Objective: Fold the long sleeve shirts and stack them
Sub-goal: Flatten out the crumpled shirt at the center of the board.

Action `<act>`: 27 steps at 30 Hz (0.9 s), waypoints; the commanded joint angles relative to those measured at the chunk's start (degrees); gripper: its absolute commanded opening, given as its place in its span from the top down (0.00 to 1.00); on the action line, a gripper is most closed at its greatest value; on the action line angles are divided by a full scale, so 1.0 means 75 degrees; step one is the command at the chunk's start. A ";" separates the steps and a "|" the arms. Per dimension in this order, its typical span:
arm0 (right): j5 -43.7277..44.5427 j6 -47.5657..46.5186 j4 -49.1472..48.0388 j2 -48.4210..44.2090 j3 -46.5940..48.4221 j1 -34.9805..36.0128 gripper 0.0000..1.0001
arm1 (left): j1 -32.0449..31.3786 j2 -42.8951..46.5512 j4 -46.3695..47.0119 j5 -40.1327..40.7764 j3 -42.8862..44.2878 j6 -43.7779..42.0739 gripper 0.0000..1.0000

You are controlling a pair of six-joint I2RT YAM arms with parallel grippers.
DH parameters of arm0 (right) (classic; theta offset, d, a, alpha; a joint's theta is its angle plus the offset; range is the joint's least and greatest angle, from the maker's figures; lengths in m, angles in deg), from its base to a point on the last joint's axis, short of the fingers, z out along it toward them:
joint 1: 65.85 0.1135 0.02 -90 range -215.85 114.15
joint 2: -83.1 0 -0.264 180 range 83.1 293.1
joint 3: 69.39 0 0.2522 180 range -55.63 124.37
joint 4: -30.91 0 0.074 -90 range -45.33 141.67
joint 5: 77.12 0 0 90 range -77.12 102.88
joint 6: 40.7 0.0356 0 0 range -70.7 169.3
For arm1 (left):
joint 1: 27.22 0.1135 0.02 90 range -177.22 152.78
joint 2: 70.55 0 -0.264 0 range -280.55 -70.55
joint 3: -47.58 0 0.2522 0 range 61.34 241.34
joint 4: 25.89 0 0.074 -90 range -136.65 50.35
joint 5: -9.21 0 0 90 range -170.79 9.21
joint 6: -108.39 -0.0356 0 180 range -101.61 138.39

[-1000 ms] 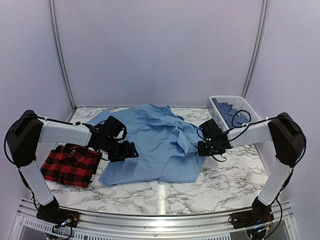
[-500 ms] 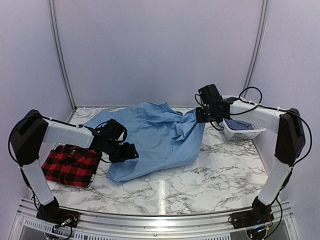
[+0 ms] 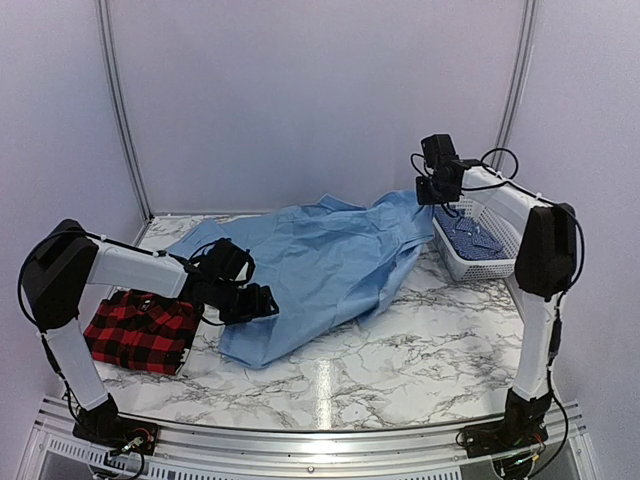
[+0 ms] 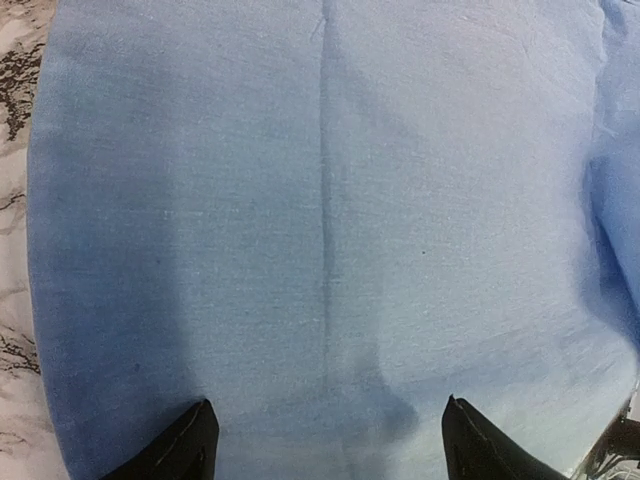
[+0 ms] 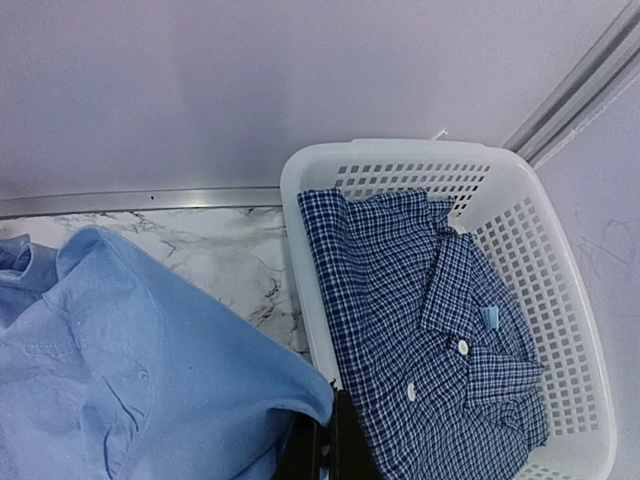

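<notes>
A light blue long sleeve shirt (image 3: 320, 265) lies spread across the middle of the marble table, its right edge lifted off the surface. My right gripper (image 3: 432, 194) is shut on that raised edge, up beside the basket; in the right wrist view the blue cloth (image 5: 150, 380) hangs from the closed right gripper (image 5: 332, 445). My left gripper (image 3: 252, 300) rests low on the shirt's left part, open, and flat blue cloth (image 4: 330, 220) lies between the black fingertips (image 4: 190, 445). A folded red-and-black plaid shirt (image 3: 140, 330) lies at the left front.
A white basket (image 3: 452, 262) stands at the back right and holds a blue checked shirt (image 5: 420, 330). Its rim (image 5: 297, 220) is just right of the lifted cloth. Bare marble (image 3: 430, 350) shows in front of the basket. Walls close the back and both sides.
My right gripper has risen and swung back toward the basket with the blue shirt's edge, drawing the cloth up and to the right. The left arm has held its place.
</notes>
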 commanded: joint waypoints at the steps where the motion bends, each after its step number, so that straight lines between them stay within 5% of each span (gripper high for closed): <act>1: 0.0236 -0.0416 0.0402 0.0783 0.1188 -0.0207 1.00 | 0.0197 -0.0181 -0.0819 0.0115 -0.0259 -0.0122 0.20; 6: 0.0166 -0.0653 0.0837 0.1435 0.2454 -0.0242 0.94 | 0.0335 -0.0027 -0.1003 0.0219 -0.0209 -0.0230 0.20; 10: -0.0025 -0.0692 0.1108 0.1374 0.2569 -0.0091 0.67 | 0.0446 0.0074 -0.1050 0.0064 -0.0089 -0.0246 0.20; 13: -0.0059 -0.0708 0.0652 0.0505 0.1206 0.0175 0.48 | 0.0404 0.0257 -0.1035 -0.0042 0.0049 -0.0356 0.20; 17: -0.0428 -0.0473 0.0016 -0.0749 -0.0703 0.0572 0.36 | 0.0341 0.0648 -0.1043 -0.0023 0.0125 -0.0530 0.19; 27: -0.0605 0.0997 -0.0640 -0.3352 -0.4348 0.2833 0.32 | 0.0311 0.1884 -0.1344 0.0285 -0.0546 -0.0197 0.19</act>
